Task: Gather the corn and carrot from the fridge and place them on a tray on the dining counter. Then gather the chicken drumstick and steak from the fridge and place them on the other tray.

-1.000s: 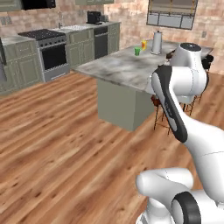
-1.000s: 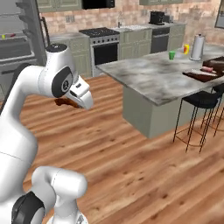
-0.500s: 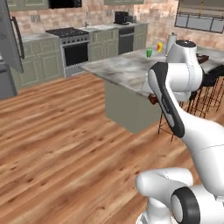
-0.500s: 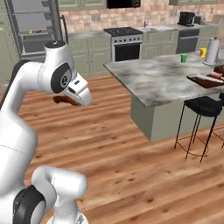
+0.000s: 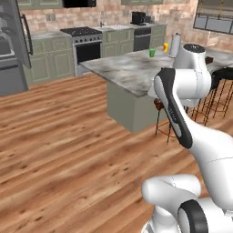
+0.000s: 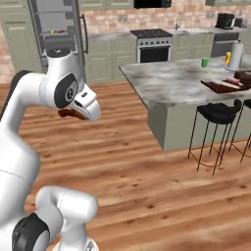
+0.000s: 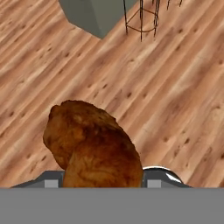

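The chicken drumstick (image 7: pixel 94 146), brown and roasted, sits between the jaws of my gripper (image 7: pixel 103 177), which is shut on it above the wooden floor. Seen from the right base view, the gripper (image 6: pixel 73 112) hangs under the white hand with the drumstick (image 6: pixel 67 114) showing as a dark brown lump. A sliver of the drumstick (image 5: pixel 158 104) peeks out behind the arm in the left base view. A dark tray (image 6: pixel 221 87) with food on it lies on the dining counter (image 6: pixel 176 81). The open fridge (image 6: pixel 58 34) stands at the back. Corn, carrot and steak cannot be made out.
Black bar stools (image 6: pixel 215 115) stand along the counter's near side. A stove (image 6: pixel 153 45) and green cabinets line the back wall. A green cup (image 6: pixel 205 62) and a paper towel roll (image 6: pixel 236 55) stand on the counter. Bare wooden floor (image 6: pixel 137 166) spreads around the base.
The whole picture has shifted: the base has moved, and the fridge has come into the left base view. The arm keeps its pose with the drumstick held.
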